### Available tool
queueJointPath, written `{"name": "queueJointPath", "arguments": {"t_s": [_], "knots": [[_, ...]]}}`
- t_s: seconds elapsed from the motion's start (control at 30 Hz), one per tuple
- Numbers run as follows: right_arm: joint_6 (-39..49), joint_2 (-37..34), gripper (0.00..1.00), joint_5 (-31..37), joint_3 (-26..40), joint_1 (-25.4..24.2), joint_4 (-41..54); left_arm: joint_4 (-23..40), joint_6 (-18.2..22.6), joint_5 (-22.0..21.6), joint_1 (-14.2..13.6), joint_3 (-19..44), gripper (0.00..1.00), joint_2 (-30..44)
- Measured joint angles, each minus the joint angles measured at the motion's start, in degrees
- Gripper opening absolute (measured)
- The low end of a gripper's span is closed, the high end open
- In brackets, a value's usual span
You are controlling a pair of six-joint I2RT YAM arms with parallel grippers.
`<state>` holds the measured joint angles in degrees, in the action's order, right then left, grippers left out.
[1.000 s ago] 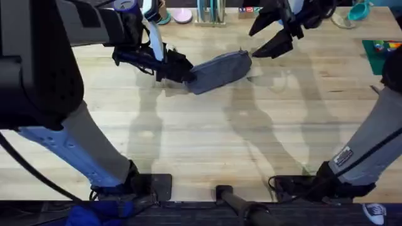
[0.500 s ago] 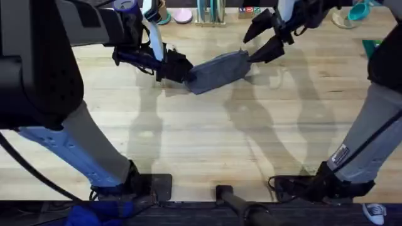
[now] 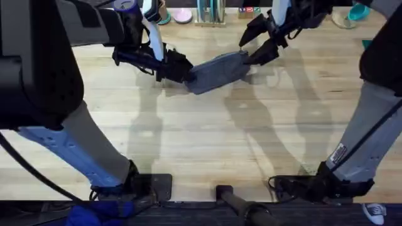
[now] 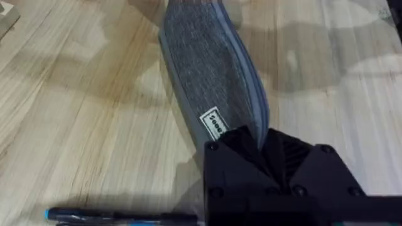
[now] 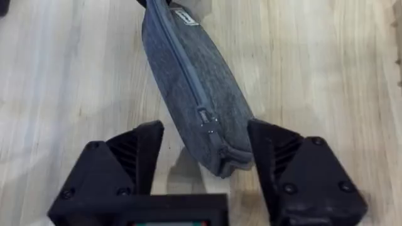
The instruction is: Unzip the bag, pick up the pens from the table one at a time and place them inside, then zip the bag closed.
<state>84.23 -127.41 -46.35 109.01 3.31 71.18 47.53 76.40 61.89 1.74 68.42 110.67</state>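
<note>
- Overhead: the right gripper (image 3: 254,47), fingers spread, flanks the right end of the bag (image 3: 217,70) on the table (image 3: 201,144); the left gripper (image 3: 185,72) pinches the left end.
- Left wrist: a pen (image 4: 119,216) lies loose beside the bag.
- Right wrist: zipper pull (image 5: 205,115) sits between the fingers, zip closed; every step remains.

The left gripper (image 3: 183,70) pinches one end of the bag (image 3: 218,70) on the table (image 3: 207,144); the right gripper (image 3: 253,48) stands spread at the other end
</note>
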Motion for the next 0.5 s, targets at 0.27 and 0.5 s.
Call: {"name": "queueJointPath", "arguments": {"t_s": [0.27, 0.5], "knots": [[0.06, -0.44, 0.718, 0.00, 0.00, 0.00, -0.95, 0.00, 0.00, -0.02, 0.00, 0.00, 0.042, 0.00], [0.06, -0.44, 0.639, 0.00, 0.00, 0.22, -1.75, 0.00, 0.00, -0.02, 0.00, 0.00, 0.042, 0.00]]}}
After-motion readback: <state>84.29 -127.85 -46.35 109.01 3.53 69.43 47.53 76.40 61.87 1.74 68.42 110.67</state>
